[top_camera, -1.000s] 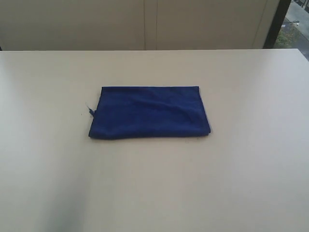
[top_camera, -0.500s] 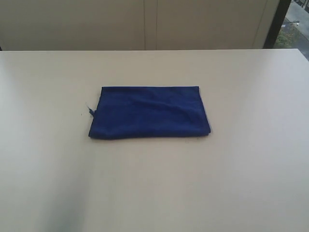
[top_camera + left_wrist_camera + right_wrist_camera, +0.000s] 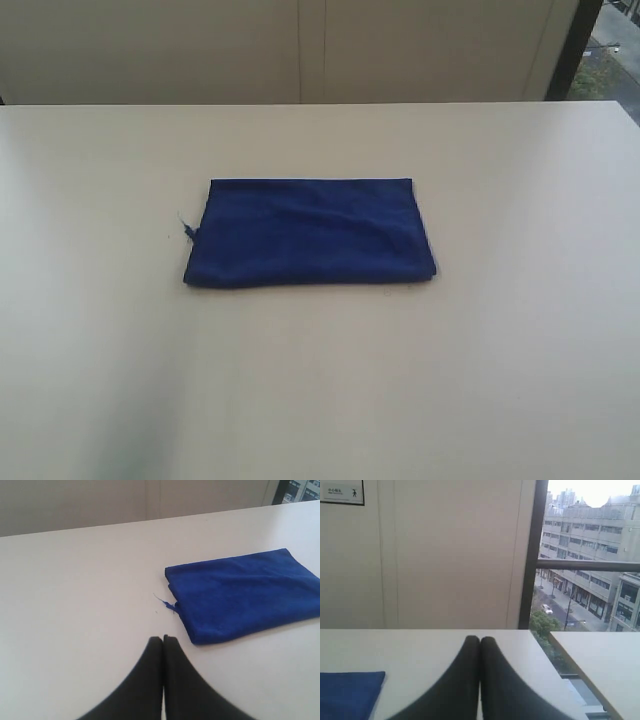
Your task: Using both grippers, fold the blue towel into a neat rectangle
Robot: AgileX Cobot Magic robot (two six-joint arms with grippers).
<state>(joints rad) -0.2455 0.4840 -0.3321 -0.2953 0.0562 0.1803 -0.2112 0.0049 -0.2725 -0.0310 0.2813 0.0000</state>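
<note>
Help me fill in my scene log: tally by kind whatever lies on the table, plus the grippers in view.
Towels: 1, the blue towel, folded flat
Grippers: 2, the left gripper and the right gripper, both shut and empty
Total: 3

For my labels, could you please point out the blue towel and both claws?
blue towel [image 3: 310, 233], exterior view, its middle.
left claw [image 3: 163, 639], left wrist view, between its shut fingertips.
right claw [image 3: 480, 639], right wrist view, between its shut fingertips.

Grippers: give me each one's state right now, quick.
Left gripper: closed, holding nothing, apart from the blue towel.
Right gripper: closed, holding nothing.
</note>
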